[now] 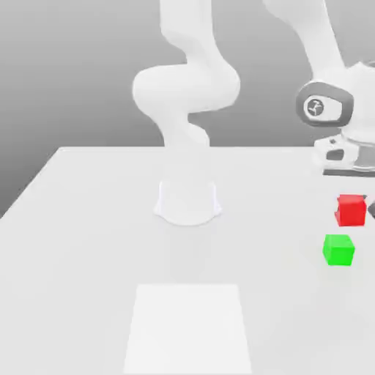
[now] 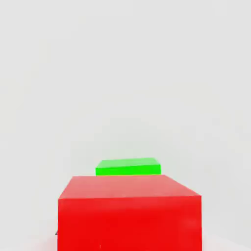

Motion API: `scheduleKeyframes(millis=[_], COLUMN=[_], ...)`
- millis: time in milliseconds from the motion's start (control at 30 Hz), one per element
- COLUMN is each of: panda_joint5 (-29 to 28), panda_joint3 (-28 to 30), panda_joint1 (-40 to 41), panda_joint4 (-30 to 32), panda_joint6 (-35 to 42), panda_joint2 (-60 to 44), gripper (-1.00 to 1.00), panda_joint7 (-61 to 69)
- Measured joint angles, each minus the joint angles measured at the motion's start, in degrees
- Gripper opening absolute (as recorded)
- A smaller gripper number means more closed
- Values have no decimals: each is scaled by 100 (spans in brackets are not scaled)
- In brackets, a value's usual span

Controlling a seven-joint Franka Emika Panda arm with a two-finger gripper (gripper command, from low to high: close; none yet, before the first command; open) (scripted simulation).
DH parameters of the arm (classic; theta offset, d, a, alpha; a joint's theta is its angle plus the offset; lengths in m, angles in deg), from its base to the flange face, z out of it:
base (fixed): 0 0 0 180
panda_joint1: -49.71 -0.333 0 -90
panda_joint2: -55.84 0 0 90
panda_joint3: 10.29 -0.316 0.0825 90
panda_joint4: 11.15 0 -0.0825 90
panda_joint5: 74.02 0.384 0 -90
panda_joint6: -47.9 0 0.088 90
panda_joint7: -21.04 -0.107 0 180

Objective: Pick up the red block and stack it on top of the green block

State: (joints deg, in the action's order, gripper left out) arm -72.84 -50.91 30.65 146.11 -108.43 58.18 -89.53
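Red block [image 1: 351, 210] above green block [image 1: 338, 250]

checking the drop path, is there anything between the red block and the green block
No. In the exterior view the red block hangs just above the green block with only bare white table showing in the gap; the hand view shows nothing between them either.

A simulated test bench, not a lived-in room; a plain white table [image 1: 88, 242] under a flat grey backdrop; a white arm [image 1: 187, 95] on a round base; two unmarked cubes, the red block [image 1: 351, 210] and the green block [image 1: 338, 250]; rendered, textureless surfaces throughout.
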Motion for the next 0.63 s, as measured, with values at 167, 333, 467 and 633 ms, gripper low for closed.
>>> scheduleKeyframes(millis=[167,333,467,633], panda_joint5=[-562,-1151,-1584,-2020], panda_joint3=[24,179,361,621], panda_joint1=[93,69,-21,-177], panda_joint4=[-15,-37,-59,-88], panda_joint6=[-200,-384,-520,-688], panda_joint2=[-285,-592,-837,-1130], gripper=[-100,-100,-100,-100], panda_joint7=[-396,-818,-1131,-1453])
